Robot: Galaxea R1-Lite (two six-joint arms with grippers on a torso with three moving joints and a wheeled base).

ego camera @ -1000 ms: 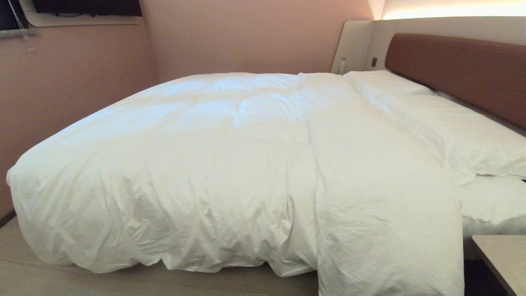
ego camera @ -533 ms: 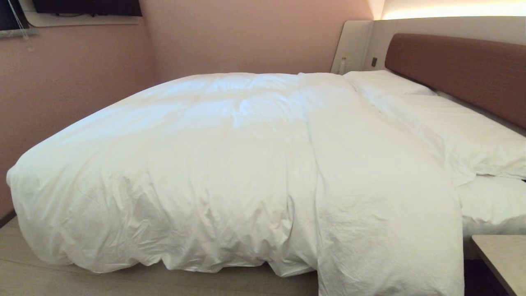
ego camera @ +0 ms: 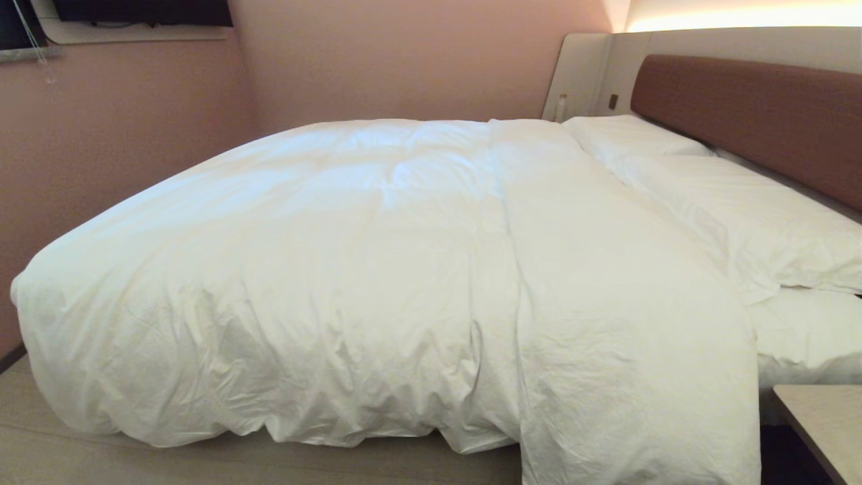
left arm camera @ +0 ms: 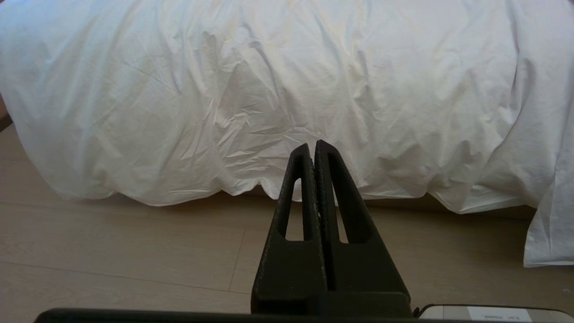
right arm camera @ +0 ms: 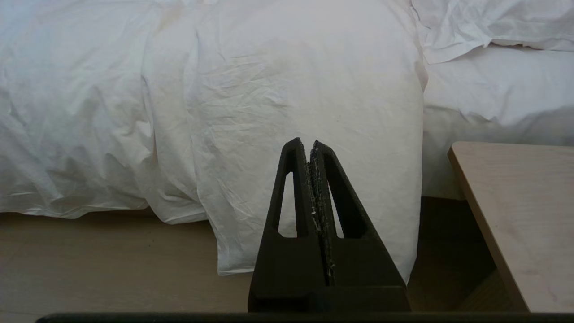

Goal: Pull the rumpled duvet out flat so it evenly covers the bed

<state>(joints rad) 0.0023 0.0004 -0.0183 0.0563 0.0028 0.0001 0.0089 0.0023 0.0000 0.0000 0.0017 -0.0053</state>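
Pink walls (ego camera: pixel 404 60) behind, brown headboard (ego camera: pixel 754 114) on the right of the head view, pale wood floor (left arm camera: pixel 112 251) in front. Bed (ego camera: pixel 808 330) is nearly all under the duvet (ego camera: pixel 377 269): white, puffy, creased, hanging over the near edge. One section on the right drops lower, down to the floor (right arm camera: pixel 314 112). Two white pillows (ego camera: pixel 741 215) lie along the headboard, uncovered, with bare sheet below them. Light wooden side table (right arm camera: pixel 520 215) sits just beside that low-hanging section. Left gripper (left arm camera: pixel 312 146) over the floor, facing the duvet's draped edge, jaws clenched, nothing held. Right gripper (right arm camera: pixel 307 143) facing the low-hanging section, jaws clenched, empty. Neither touches the fabric.
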